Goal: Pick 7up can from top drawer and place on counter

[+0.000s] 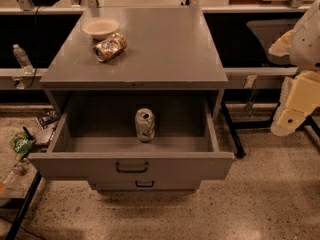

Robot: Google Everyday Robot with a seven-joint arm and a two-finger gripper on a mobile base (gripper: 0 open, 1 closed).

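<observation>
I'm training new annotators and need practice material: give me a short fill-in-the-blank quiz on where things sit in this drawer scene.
1. The 7up can stands ____ inside the top drawer.
2. That drawer is pulled ____.
3. On the counter, the dented can lies on its ____ beside the bowl.
4. The gripper hangs at the view's ____ edge, apart from the drawer.
Missing words: upright; open; side; right.

Lighting: dim, warm, from overhead; the counter (165, 44) shows a soft pale sheen toward its far edge, while the top drawer (190, 166) darkens to shadow at its back wall, the 7up can (145, 125) catching a small highlight on its silver top. Floor (260, 199): faint glare near the lower edge, deep shadow under the drawer. Gripper (294, 111): at the right edge, lit pale yellow
</observation>
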